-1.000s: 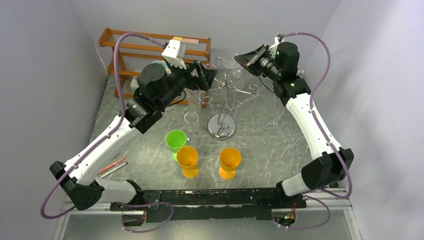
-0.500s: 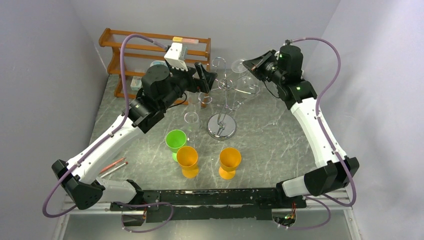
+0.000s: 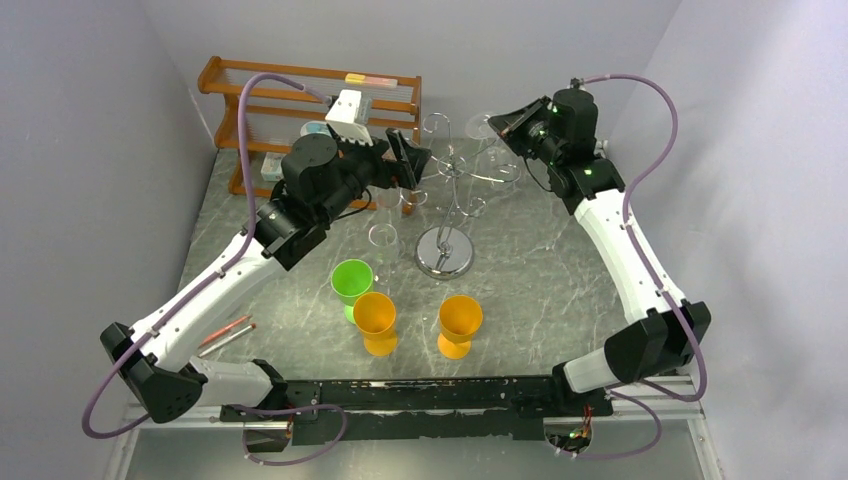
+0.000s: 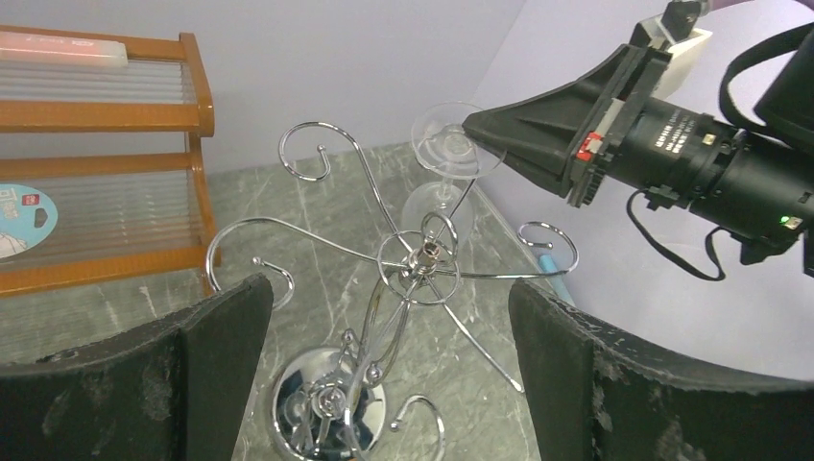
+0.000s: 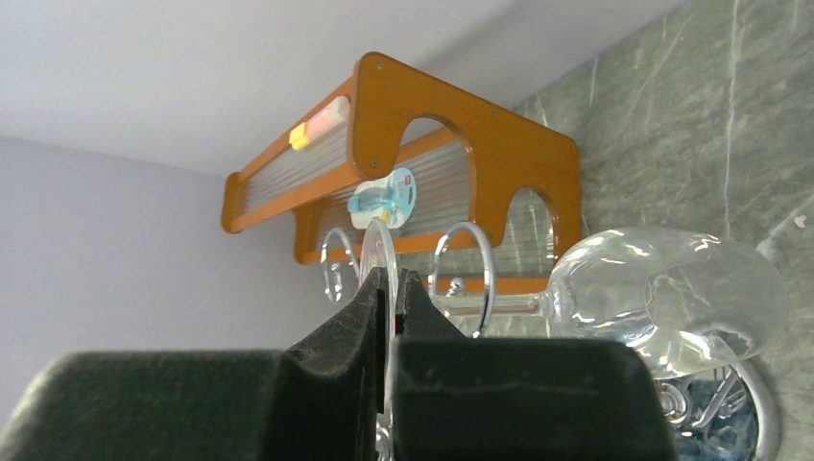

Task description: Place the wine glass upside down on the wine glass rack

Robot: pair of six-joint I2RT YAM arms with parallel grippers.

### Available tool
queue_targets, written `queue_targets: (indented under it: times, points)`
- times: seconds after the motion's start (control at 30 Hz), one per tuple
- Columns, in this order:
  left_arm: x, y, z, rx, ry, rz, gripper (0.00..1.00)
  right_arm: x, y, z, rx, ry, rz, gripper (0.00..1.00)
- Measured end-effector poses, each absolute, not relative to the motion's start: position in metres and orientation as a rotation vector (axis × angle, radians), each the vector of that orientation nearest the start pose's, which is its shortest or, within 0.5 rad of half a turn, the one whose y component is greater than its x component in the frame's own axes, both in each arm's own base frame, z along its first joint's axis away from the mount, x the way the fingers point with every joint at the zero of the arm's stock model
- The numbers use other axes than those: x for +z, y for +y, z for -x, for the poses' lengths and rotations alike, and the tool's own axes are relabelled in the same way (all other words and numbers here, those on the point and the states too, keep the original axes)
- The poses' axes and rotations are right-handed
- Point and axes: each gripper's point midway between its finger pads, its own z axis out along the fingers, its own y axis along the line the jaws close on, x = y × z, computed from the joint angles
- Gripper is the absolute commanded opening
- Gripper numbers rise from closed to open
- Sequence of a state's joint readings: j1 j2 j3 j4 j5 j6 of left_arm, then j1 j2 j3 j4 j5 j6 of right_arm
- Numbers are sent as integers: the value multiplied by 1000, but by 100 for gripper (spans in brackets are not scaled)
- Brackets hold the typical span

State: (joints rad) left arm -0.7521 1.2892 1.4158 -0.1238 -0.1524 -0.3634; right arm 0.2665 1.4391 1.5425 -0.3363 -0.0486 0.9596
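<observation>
Above the grey marble tabletop (image 3: 560,270), the right pincer (image 5: 389,279), clenched on the foot of the clear stemmed wine glass (image 5: 672,293), has brought it nearer the shiny chrome wire rack (image 4: 413,259); hooking looks imminent; the left pincer (image 4: 384,298) gapes empty.

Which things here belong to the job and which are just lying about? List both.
Job: wine glass, held by its foot in the right hand; rack.
Lying about: wooden shelf; green cup; two orange cups.
</observation>
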Motion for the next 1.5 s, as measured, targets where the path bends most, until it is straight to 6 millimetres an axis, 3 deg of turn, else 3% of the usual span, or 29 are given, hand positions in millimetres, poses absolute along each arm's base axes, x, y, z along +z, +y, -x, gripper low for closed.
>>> queue_targets:
  times: [0.27,0.7,0.9,1.13,1.23,1.4,1.5]
  points:
    - [421,-283,-323,-746,1603,-180,97,369,166,-440,897,1822,-595,0]
    - [422,-280,-324,-739,1600,-168,97,394,149,-441,847,1700,-610,0]
    - [422,-280,-324,-742,1600,-165,97,391,154,-448,859,1703,-583,0]
    - [424,-280,-323,-747,1599,-161,97,371,170,-459,898,1771,-529,11]
    - [425,-279,-322,-748,1595,-160,97,364,175,-460,910,1799,-513,19]
    - [430,-274,-319,-748,1583,-150,94,369,175,-457,905,1815,-506,41]
    - [431,-271,-318,-741,1579,-139,94,376,173,-455,893,1812,-501,48]
